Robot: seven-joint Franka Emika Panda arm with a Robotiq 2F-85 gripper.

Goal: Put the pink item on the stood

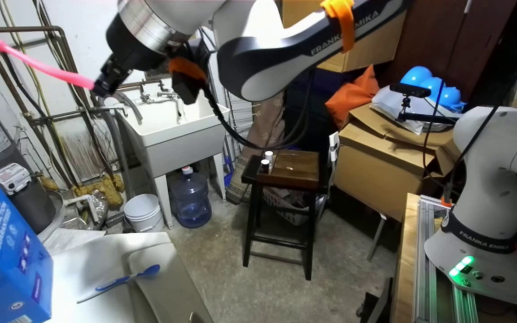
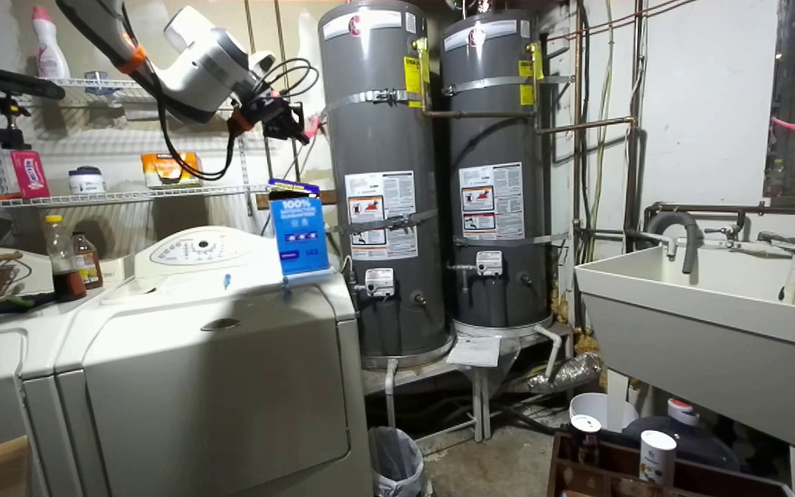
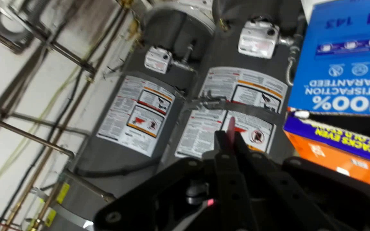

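A long thin pink item [image 1: 43,67] is held in my gripper [image 1: 100,84] high in the air, sticking out to the left in that exterior view. It also shows as a short pink piece [image 2: 312,128] at the gripper [image 2: 299,124] in an exterior view, in front of the water heaters. In the wrist view the pink item [image 3: 231,126] is pinched between the two fingertips [image 3: 231,138], its end pointing away. The dark brown stool [image 1: 252,167] stands on the floor, well below and to the right of the gripper. A brown wooden tray [image 1: 296,166] covers most of its seat.
Two small shakers [image 1: 266,162] stand at the tray's side. A white sink [image 1: 182,150] stands behind the stool. A white washer [image 2: 211,386] bears a blue box [image 2: 301,235] and a blue spoon [image 1: 126,281]. Water heaters [image 2: 377,152] and a cardboard box [image 1: 375,166] stand around.
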